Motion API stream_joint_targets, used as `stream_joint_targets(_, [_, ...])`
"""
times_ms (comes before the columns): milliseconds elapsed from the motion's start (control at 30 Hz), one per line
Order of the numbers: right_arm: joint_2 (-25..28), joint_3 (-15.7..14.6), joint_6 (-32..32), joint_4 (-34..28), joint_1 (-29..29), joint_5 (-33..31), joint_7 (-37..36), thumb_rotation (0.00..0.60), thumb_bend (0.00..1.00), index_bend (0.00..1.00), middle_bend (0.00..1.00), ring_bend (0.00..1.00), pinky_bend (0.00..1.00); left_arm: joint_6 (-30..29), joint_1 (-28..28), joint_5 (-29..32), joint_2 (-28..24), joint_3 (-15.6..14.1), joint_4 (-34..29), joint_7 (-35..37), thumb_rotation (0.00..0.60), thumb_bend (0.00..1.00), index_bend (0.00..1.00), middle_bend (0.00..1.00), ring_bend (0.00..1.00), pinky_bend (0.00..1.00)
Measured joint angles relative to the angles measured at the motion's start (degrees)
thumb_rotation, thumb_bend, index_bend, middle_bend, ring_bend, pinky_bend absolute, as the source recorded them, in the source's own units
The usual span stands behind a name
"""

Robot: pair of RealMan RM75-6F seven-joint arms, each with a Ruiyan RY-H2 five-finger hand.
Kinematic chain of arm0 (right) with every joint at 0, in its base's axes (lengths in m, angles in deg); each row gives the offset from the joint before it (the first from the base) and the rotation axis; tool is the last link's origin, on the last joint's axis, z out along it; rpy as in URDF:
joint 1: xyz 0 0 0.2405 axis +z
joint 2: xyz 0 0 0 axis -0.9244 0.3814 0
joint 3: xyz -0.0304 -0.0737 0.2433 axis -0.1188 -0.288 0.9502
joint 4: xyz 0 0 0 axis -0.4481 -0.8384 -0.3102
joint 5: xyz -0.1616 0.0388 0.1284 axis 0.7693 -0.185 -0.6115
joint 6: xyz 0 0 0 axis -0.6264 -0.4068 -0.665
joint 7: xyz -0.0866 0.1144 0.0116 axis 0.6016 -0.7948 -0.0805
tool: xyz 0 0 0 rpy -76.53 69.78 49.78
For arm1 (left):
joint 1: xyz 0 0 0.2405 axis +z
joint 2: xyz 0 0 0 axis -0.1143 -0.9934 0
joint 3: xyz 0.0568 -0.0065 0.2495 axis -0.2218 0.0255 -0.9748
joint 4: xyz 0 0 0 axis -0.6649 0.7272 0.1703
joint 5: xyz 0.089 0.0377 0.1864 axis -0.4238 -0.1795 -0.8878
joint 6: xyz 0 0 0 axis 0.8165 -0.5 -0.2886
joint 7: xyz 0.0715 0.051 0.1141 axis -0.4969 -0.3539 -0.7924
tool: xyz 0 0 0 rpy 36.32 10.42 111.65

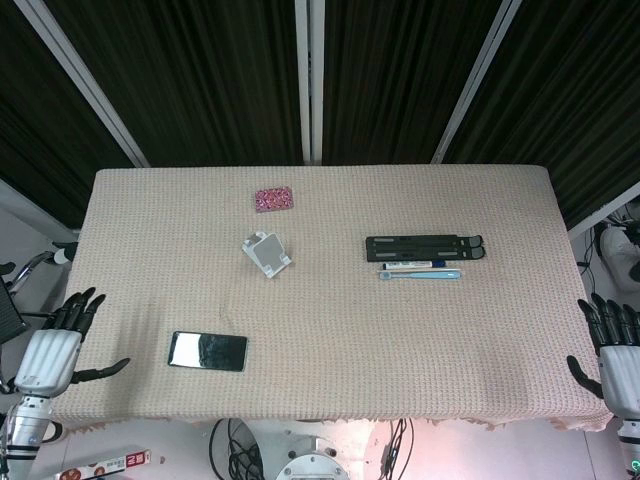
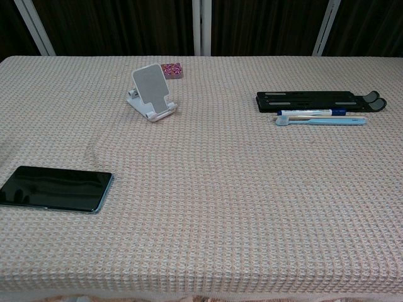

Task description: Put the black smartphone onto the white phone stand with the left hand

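Observation:
The black smartphone (image 1: 208,351) (image 2: 56,188) lies flat, screen up, near the table's front left. The white phone stand (image 1: 267,252) (image 2: 150,92) stands farther back, toward the middle, with nothing on it. My left hand (image 1: 62,340) hovers off the table's left edge, left of the phone, fingers spread and holding nothing. My right hand (image 1: 611,345) stays at the table's right edge, fingers apart and holding nothing. Neither hand shows in the chest view.
A small pink glittery pad (image 1: 274,199) (image 2: 171,69) lies behind the stand. At the right sit a black folded holder (image 1: 425,247) (image 2: 320,100), a pen (image 1: 413,265) (image 2: 311,112) and a light blue toothbrush (image 1: 420,275) (image 2: 320,121). A beige woven cloth (image 1: 350,340) covers the table.

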Motion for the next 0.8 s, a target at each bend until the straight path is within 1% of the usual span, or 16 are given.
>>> stream_joint_targets(233, [0.8,0.0,-1.3,-1.5,0.9,-0.1,0.9,0.6,0.2,0.0,0.0,0.0,0.0,0.3,0.4,-0.7,-0.1,0.0,-0.5,0.0,0.172,0.02,0.0,0.0,0.03,0.2])
stream_joint_targets(367, [0.8,0.0,-0.7,-1.3,0.8,-0.1,0.6,0.6,0.2,0.0,0.0,0.0,0.0,1.4,0.4,-1.3,-0.5,-0.4,-1.2,-0.1,0.201,0.02,0.0,0.0,0.03,0.2])
stream_joint_targets(433, [0.8,0.1,-0.2,-1.2,0.7,-0.1,0.3,0.6,0.2,0.0,0.0,0.0,0.0,2.2,0.2,-1.9,-0.7,-0.8,-1.8,-0.2,0.227,0.03,0.0,0.0,0.03,0.2])
stream_joint_targets(533, [1.0,0.2,0.3,-1.3,0.5,-0.2,0.2,0.6,0.2,0.0,0.0,0.0,0.0,3.6,-0.3,-2.4,-0.9,-1.1,-2.5,-0.5,0.269,0.08,0.01,0.0,0.03,0.2])
stream_joint_targets(633, [1.3,0.2,0.6,-1.6,0.3,-0.2,0.2,0.6,0.2,0.0,0.0,0.0,0.0,5.7,-0.9,-2.5,-1.0,-1.4,-3.1,-1.4,0.311,0.11,0.01,0.0,0.03,0.2])
stream_joint_targets(733, [1.9,0.2,0.7,-2.1,0.3,-0.3,0.4,0.6,0.2,0.0,0.0,0.0,0.0,8.3,-1.9,-2.4,-1.3,-1.6,-4.0,-2.9,0.396,0.11,0.02,0.0,0.03,0.2])
stream_joint_targets(800, [2.2,0.3,0.9,-2.3,0.2,-0.4,0.5,0.6,0.2,0.0,0.0,0.0,0.0,10.2,-2.8,-2.2,-1.4,-1.7,-4.8,-4.1,0.423,0.11,0.02,0.0,0.03,0.2])
